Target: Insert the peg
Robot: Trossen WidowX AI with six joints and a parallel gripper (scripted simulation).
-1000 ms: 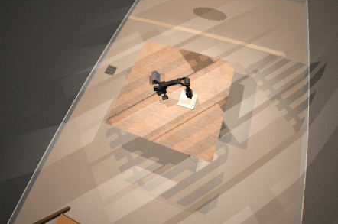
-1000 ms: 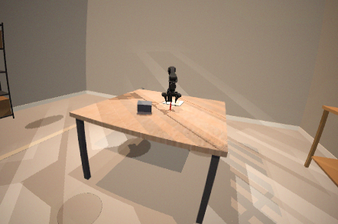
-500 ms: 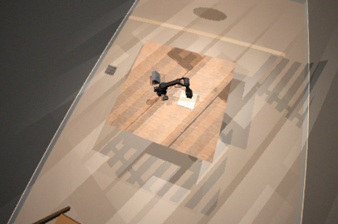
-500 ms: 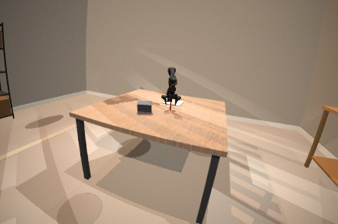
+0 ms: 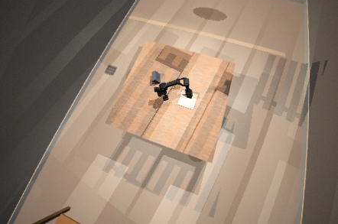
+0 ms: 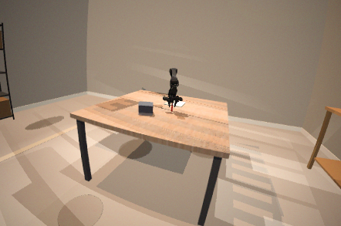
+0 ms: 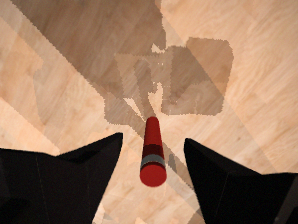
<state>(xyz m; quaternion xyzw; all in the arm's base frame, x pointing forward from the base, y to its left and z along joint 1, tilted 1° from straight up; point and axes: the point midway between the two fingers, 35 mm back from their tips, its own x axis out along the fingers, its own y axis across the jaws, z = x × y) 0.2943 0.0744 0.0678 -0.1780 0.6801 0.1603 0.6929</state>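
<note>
The round red peg [image 7: 153, 175] [image 6: 172, 109] stands upright on the table, with a grey band near its top. My gripper [image 7: 153, 140] [image 6: 172, 104] [image 5: 160, 94] points down over it. Its fingers are partly open, one on each side of the peg, and the wrist view shows a gap on both sides, so neither touches it. The dark blue-grey sloped panel block [image 5: 156, 77] [image 6: 146, 108] stands on the table beside the gripper, to its left in the exterior view. Its hole cannot be made out. The peg is hidden under the gripper in the top view.
The arm's base stands at the white sheet [image 5: 186, 103] [image 6: 179, 104] on the wooden table [image 5: 172, 127] [image 6: 193, 132]. The arm reaches from there over the peg. Shadows of the arm and block fall across the wood.
</note>
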